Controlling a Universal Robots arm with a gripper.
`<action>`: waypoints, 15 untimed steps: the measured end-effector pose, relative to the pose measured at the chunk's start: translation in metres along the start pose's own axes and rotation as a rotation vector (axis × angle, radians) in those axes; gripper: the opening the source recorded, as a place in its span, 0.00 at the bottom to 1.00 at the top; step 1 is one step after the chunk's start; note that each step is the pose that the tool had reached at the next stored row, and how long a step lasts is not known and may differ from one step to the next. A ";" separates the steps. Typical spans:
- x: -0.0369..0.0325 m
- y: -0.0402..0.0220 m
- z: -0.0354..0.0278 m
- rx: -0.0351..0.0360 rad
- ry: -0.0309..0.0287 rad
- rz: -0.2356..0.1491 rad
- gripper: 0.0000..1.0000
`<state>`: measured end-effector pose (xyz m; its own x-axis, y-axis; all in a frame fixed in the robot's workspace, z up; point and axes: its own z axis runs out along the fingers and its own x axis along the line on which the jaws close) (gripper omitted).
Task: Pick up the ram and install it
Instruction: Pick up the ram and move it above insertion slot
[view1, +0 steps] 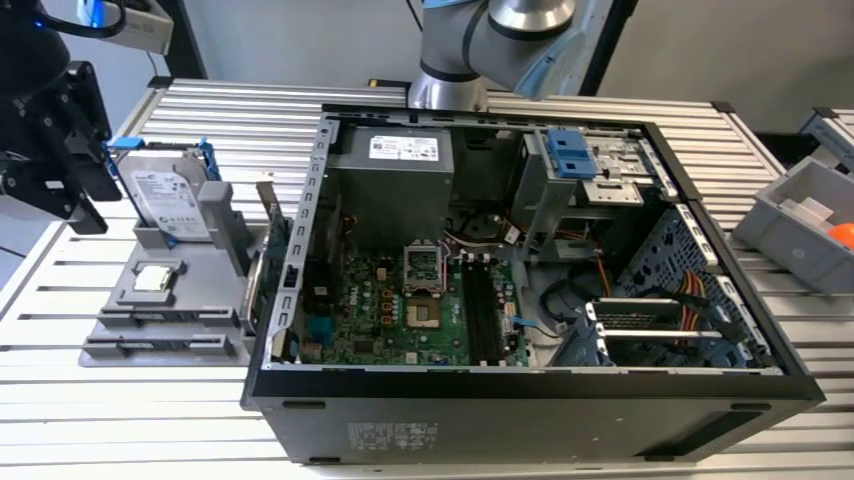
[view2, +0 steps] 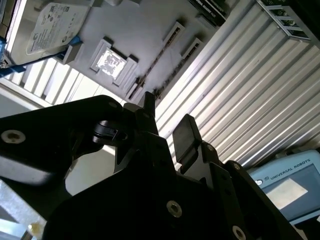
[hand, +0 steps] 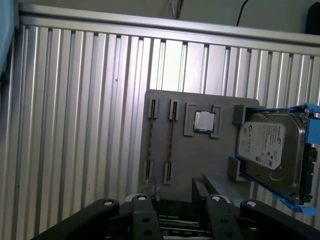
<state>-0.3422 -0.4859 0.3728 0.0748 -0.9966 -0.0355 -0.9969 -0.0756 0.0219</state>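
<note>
- Grey holder (hand: 200, 160) on ribbed surface (hand: 75, 125): ram (hand: 171, 142) stands edgewise in a slot, below the tool (hand: 172, 192).
- Tool: spread wide, empty.
- Risk: an off-centre descent could knock the thin ram askew.

The arm (view1: 514, 30) stands at the top of the exterior view, its elbow joint cut off by the frame. The black mass at that view's left is probably its wrist (view1: 47, 140). In both wrist views the gripper (hand: 172, 196) (view2: 167, 112) points downward, its fingers (hand: 143, 215) parted with nothing between them.
</note>
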 end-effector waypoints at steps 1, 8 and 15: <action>0.0000 0.0000 0.0000 -0.0001 0.0001 0.000 1.00; 0.0000 0.0000 0.0032 0.0001 0.0000 0.000 1.00; 0.0001 -0.0002 0.0083 0.0001 0.0002 0.000 1.00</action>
<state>-0.3421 -0.4858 0.3645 0.0749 -0.9966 -0.0353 -0.9969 -0.0756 0.0218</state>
